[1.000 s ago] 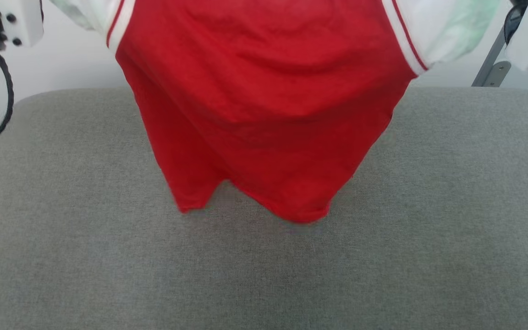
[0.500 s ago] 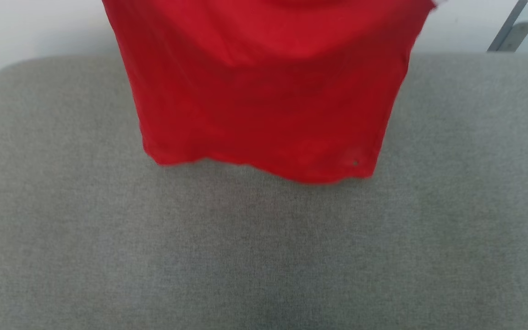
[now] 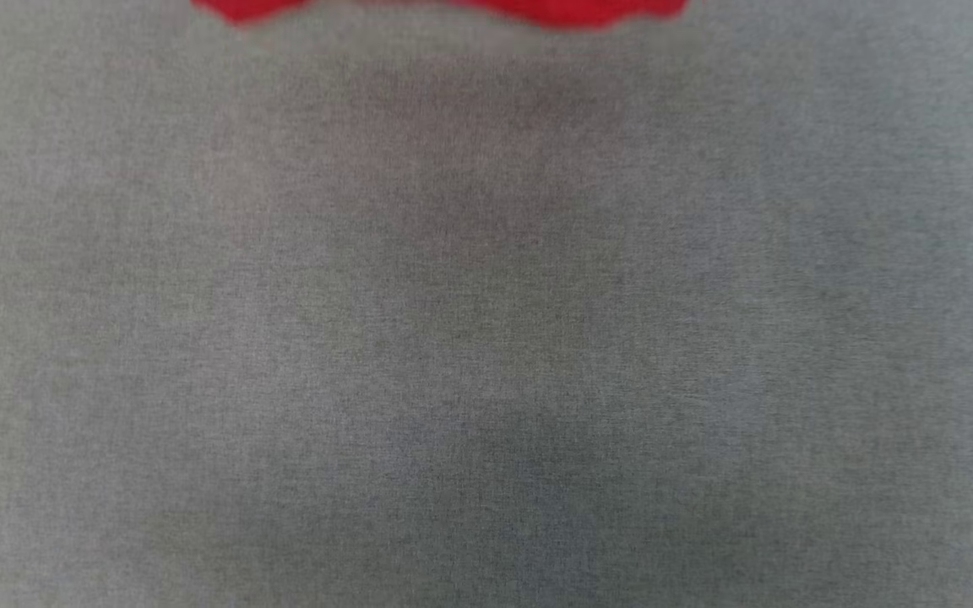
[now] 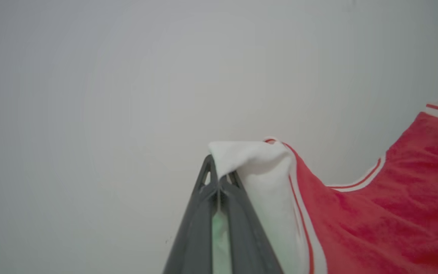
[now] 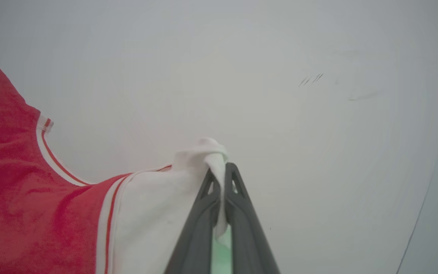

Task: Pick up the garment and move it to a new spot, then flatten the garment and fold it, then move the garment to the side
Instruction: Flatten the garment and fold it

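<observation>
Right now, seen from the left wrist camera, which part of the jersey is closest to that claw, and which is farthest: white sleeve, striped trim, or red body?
1. white sleeve: pinched in the shut left gripper itself.
2. striped trim: just right of the sleeve.
3. red body: farthest, at the view's right.

Grey woven cushion surface [image 3: 486, 338], plain white wall [image 4: 89, 95]
</observation>
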Tool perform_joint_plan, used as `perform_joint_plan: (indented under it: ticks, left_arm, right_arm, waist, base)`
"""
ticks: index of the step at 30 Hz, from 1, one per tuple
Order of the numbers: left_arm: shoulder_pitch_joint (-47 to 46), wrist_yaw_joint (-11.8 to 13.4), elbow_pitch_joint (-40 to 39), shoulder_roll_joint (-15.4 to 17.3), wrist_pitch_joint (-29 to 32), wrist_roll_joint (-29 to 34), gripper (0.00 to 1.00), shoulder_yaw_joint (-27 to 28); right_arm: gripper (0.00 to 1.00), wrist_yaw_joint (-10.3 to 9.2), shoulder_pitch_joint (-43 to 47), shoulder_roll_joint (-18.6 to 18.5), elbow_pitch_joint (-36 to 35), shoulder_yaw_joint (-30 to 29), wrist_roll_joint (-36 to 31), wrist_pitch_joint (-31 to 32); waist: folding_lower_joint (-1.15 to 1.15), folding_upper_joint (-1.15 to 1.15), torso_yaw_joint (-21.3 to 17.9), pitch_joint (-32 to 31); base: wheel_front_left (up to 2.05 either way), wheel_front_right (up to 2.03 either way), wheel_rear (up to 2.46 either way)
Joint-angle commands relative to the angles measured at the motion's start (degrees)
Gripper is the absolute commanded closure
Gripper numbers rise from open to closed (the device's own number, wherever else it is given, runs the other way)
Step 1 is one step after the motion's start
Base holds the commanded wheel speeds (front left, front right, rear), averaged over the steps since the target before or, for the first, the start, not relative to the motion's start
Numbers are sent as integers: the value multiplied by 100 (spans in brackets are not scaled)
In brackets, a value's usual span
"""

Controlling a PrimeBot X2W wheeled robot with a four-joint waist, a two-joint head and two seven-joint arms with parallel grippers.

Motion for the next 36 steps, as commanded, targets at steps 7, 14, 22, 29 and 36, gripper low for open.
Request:
perform_joint_plan:
  ticks: [7, 14, 22, 29, 36]
  left_arm:
    - [487, -176, 457, -80, -479, -165, 100, -46]
    - [1472, -218, 897, -150, -329, -663, 100, -359]
    - [2547, -224, 537, 7, 805, -1676, 100, -907]
    - [3633, -224, -497, 522, 1669, -2703, 100, -1107]
    - [4793, -34, -1614, 1126, 2037, -3250, 100, -1146]
  right_arm:
    - [100, 1, 30, 120, 751, 126, -151, -325]
    - [100, 0, 797, 53, 986, 863, 681, 27]
    - [100, 0, 2155, -416, 28, 1638, 2247, 1199]
    - [100, 0, 3522, -1123, -1540, 1879, 3229, 2116]
    - [100, 0, 4759, -1665, -2706, 1802, 3796, 2661]
  waist:
    - [0, 0, 152, 210]
    - [0, 0, 186, 164]
    - [0, 0, 190, -97]
    - [0, 0, 162, -394]
    - [0, 0, 100, -653]
  base:
    - [0, 0, 0]
    - [0, 0, 0]
    - [0, 0, 0]
    - [0, 0, 0]
    - [0, 0, 0]
